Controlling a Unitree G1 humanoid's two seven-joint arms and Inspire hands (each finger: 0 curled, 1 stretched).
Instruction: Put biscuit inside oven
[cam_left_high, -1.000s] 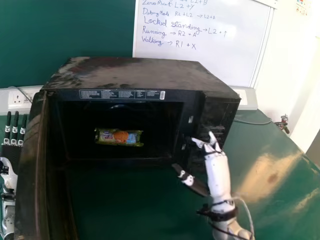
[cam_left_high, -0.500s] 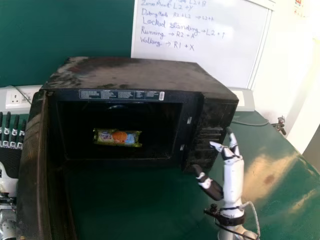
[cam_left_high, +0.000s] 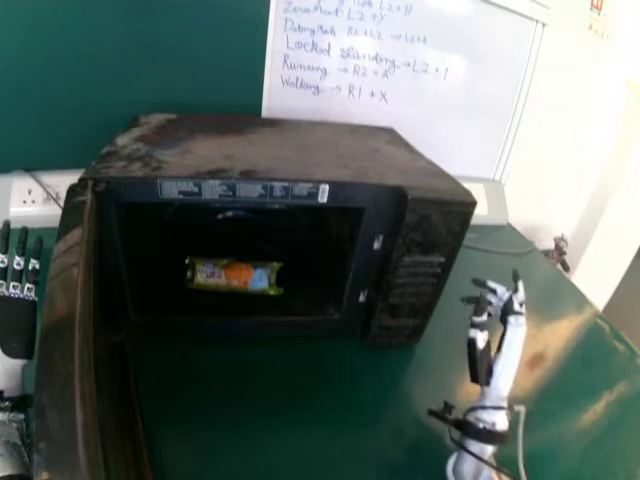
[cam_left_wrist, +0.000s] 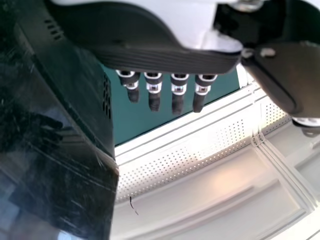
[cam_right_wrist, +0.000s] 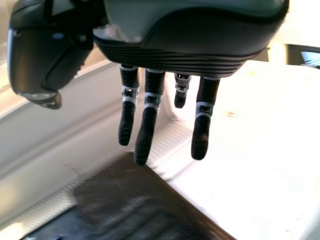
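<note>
Fingers (cam_right_wrist: 145, 135) loosely extended, with gaps between them, the robot's right hand (cam_left_high: 507, 345) stands above the green surface (cam_left_high: 300, 425), to the right of a black microwave oven (cam_left_high: 425, 240) and apart from it. The thumb (cam_left_high: 479, 352) is set off from the fingers, on the side toward the oven. At the far left of the head view, the left hand (cam_left_high: 15, 325) is raised beside the oven's open door (cam_left_high: 62, 340), its fingers straight, pointing upward and slightly spread.

Between the two hands, the biscuit packet (cam_left_high: 235, 275) lies inside the oven, within the dark cavity and behind the front opening. The packet is green and yellow with an orange picture on its front, and its long side runs across the chamber. The door is swung out toward the robot on the left of the opening, while the control panel side of the oven is at the right. Patches of dull, pale wear mark the oven's top.

Farther out, a tan patch (cam_left_high: 535, 350) shows on the surface near the right hand. Behind the oven stand a dark green wall (cam_left_high: 120, 70), a white socket panel (cam_left_high: 35, 197) at left and a whiteboard (cam_left_high: 400, 110) bearing handwritten blue lines.
</note>
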